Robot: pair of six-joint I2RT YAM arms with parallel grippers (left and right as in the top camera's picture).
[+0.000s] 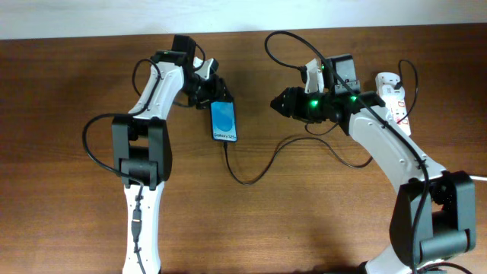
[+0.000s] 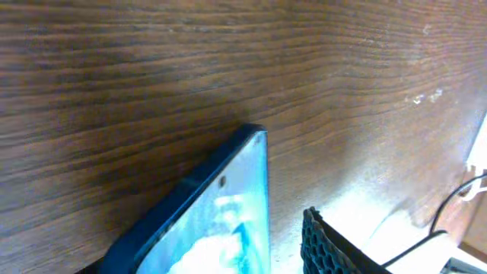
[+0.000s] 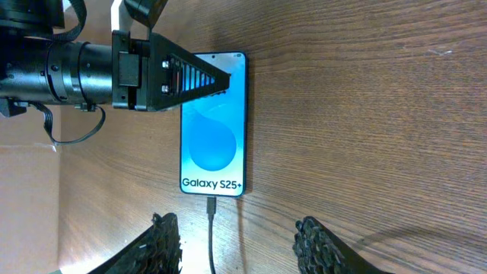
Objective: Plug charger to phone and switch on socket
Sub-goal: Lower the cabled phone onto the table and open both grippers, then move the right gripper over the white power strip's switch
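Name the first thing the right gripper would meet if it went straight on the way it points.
Likely the phone, straight ahead of the right gripper. Gripper height is unclear.

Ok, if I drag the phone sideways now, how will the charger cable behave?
Probably floppy: the charger lies in loose curves across the table, so it should trail rather than resist. Its plug looks seated in the phone, so a hard tug could lever that thin tip.
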